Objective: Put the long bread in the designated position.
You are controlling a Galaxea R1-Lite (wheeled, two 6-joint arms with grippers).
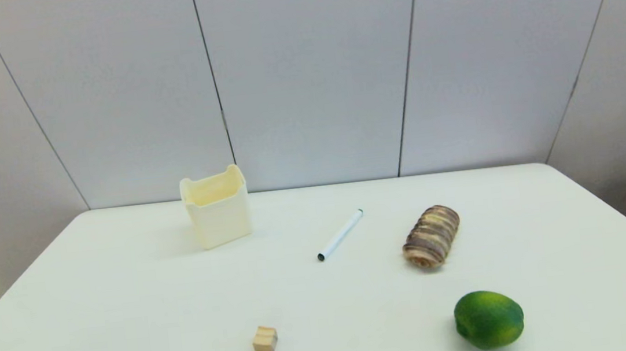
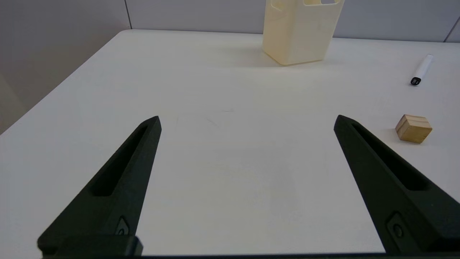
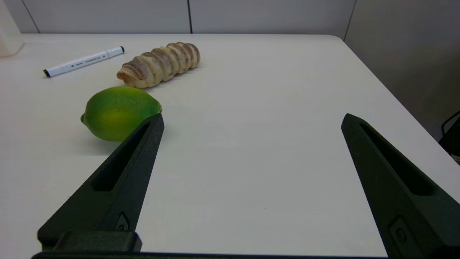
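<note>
- Right gripper, fingers spread wide and holding nothing, hangs low over bare table at the near right, outside the head view
- Green lime sits just off one fingertip, at about ten o'clock from the gripper; the long bread lies beyond it, near the white pen
- Left gripper is parked, equally agape, with a wooden cube and cream cup ahead
- Risk: a straight reach for the bread would probably clip the lime and send it rolling
</note>
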